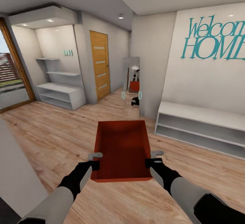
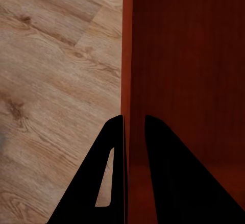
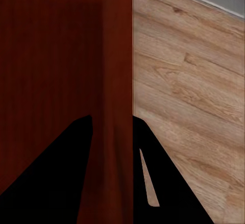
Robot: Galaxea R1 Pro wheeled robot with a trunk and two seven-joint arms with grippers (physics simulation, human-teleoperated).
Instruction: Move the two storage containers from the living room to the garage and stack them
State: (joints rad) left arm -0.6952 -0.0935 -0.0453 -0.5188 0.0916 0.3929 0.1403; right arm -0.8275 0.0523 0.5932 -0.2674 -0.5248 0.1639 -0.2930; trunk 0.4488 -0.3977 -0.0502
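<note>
While held, bin [image 1: 123, 149] over wood-plank floor [image 1: 51, 132], white hallway

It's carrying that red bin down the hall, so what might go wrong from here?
The storage container hangs only by its two side walls, pinched by the left end effector and right end effector; uneven arm motion might tilt or drop it. The white bench sits close on the right, so a wide turn might clip it.
</note>
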